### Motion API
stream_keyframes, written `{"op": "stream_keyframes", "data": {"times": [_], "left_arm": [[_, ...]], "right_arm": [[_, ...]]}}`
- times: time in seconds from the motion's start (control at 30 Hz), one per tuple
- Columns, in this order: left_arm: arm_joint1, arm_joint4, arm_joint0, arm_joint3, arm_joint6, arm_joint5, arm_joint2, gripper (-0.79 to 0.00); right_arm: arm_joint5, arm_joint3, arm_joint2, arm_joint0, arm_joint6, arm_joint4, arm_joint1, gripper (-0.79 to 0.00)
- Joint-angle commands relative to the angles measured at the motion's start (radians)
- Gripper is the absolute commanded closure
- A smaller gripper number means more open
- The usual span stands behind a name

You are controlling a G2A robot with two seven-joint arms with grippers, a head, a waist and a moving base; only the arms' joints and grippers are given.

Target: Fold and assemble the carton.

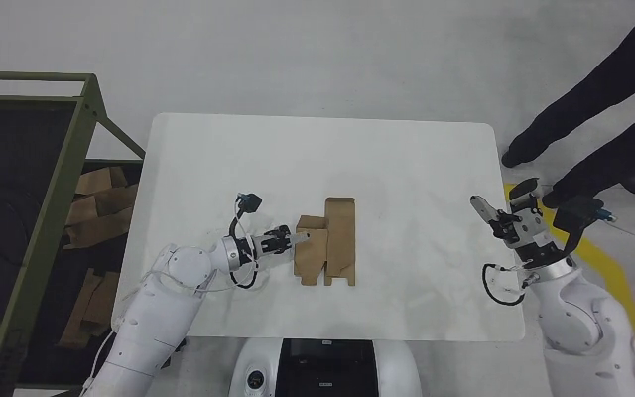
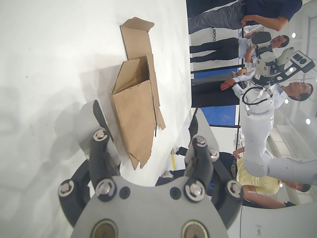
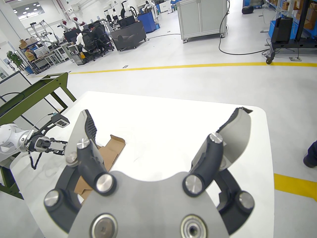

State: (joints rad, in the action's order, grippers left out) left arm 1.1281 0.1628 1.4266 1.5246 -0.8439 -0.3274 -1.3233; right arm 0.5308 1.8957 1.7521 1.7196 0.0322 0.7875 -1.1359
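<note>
Carton sits mid-table, partly folded: one panel stands up, a flap lies flat on the robot's right side. From the left wrist its open mouth shows bare cardboard walls. Left gripper is low at the raised panel, claw apart, with the carton's near end between the fingers. I can't tell if they touch it. Right gripper hovers over the table's right edge, claw wide apart, well clear of the carton. The green rack left of the table holds loose cardboard pieces.

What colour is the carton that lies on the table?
Plain brown, with no pattern; the left wrist view shows the carton best.
</note>
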Motion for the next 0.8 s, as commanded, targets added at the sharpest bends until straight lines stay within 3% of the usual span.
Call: {"op": "stream_keyframes", "data": {"times": [0.0,0.23,0.77], "left_arm": [[0.000,-0.001,-0.009,-0.009,-0.001,0.000,0.010,-0.610],[0.000,0.008,-0.029,-0.033,0.005,0.005,0.035,-0.588],[0.004,0.018,-0.072,-0.100,0.047,0.004,0.094,-0.443]], "right_arm": [[-0.002,0.001,0.000,0.001,0.000,0.000,0.000,-0.785],[-0.005,0.001,0.004,0.005,-0.006,-0.002,-0.001,-0.785],[-0.009,0.001,0.010,0.009,-0.017,-0.005,-0.002,-0.785]]}}
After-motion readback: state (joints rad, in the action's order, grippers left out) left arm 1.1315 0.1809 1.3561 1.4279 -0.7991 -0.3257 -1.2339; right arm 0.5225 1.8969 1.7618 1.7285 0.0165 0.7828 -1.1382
